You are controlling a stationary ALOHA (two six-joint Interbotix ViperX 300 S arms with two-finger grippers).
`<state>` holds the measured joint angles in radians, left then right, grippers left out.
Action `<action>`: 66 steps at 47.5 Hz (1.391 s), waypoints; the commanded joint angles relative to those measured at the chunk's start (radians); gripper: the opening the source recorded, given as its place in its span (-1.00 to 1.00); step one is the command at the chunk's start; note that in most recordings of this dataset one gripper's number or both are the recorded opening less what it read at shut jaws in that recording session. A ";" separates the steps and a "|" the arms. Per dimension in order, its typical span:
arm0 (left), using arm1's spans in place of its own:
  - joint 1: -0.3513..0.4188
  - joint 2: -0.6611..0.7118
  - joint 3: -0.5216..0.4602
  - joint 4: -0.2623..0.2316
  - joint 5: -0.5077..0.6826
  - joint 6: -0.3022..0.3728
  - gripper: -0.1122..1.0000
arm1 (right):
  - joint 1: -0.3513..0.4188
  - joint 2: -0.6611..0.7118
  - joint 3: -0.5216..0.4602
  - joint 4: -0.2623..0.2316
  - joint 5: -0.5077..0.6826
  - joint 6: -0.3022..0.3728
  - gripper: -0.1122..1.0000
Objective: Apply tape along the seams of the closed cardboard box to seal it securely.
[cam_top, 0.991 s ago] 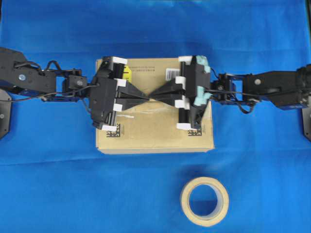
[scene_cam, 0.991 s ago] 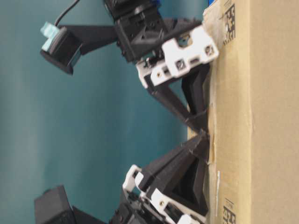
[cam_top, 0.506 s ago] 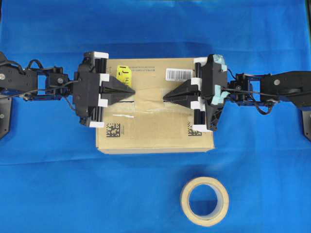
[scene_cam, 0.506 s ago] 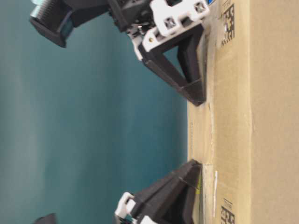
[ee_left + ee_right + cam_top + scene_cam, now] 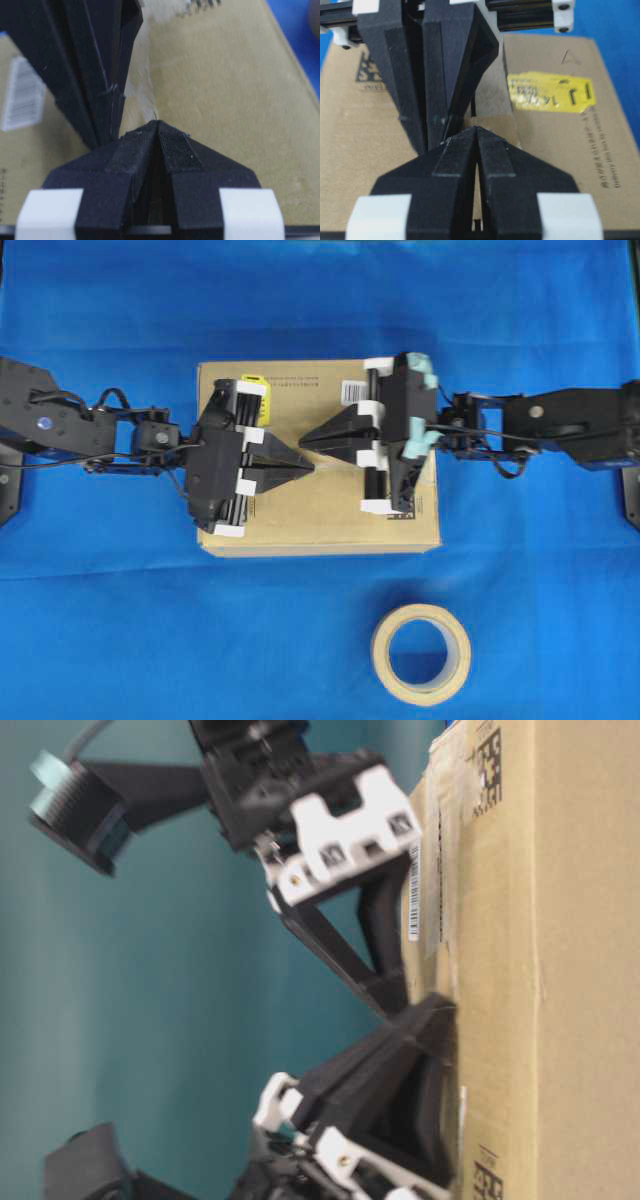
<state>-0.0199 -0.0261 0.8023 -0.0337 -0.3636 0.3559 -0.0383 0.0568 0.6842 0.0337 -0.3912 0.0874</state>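
The overhead view showed the tape roll (image 5: 421, 654) on the blue worktop (image 5: 100, 620), well apart from the cardboard box (image 5: 320, 525). Both hands had come together again from half a second before: left hand (image 5: 308, 469) and right hand (image 5: 304, 439) were pinched shut, empty, tips side by side over the seams (image 5: 145, 90). The yellow sticker (image 5: 551, 93) perhaps read "J"; the small tape piece was indistinguishable

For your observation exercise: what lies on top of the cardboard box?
On the cardboard box: a yellow sticker, a barcode label, and both shut pincers, left and right. They cover most of the seam; no fresh tape piece can be seen.
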 commanded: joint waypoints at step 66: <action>-0.031 -0.225 0.015 -0.003 0.103 -0.051 -0.80 | 0.049 -0.330 0.083 0.000 0.144 -0.029 -0.80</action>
<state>-0.0445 -0.1948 0.8437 -0.0368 -0.2884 0.3053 0.0077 -0.2040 0.7869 0.0414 -0.2823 0.0614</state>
